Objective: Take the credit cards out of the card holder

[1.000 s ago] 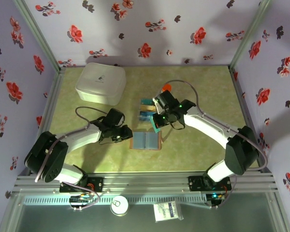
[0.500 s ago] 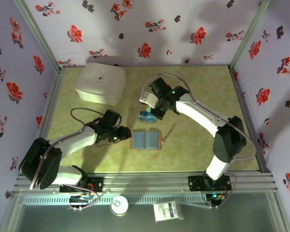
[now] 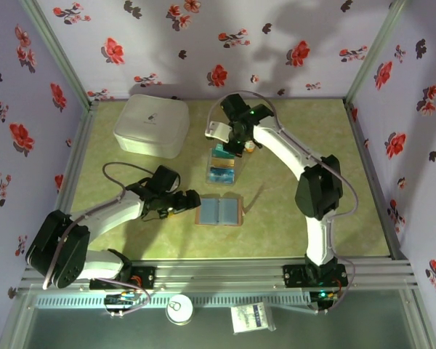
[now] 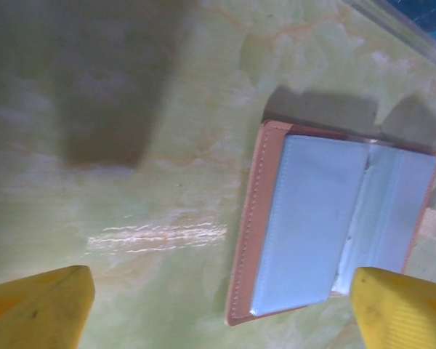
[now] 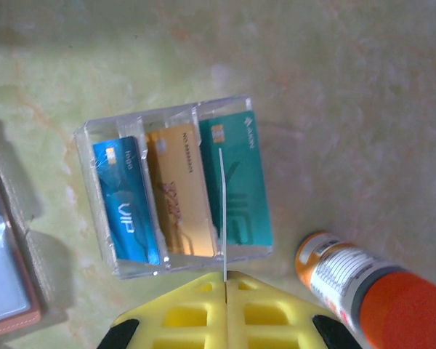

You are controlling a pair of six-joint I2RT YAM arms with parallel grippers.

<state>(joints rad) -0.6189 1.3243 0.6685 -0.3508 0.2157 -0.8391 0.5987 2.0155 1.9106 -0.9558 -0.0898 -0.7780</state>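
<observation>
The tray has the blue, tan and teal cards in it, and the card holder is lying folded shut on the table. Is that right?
Not quite. The card holder lies open, blue-grey inner faces up, as the left wrist view shows. The tray does hold the blue card, the tan card and the teal card.

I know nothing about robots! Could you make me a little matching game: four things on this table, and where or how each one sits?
1. card holder
2. teal card
3. white box
4. orange bottle

a. beside the clear tray, outside it
b. far left of the table
c. lying open and flat
d. inside the clear tray

Pairs: 1-c, 2-d, 3-b, 4-a
</observation>
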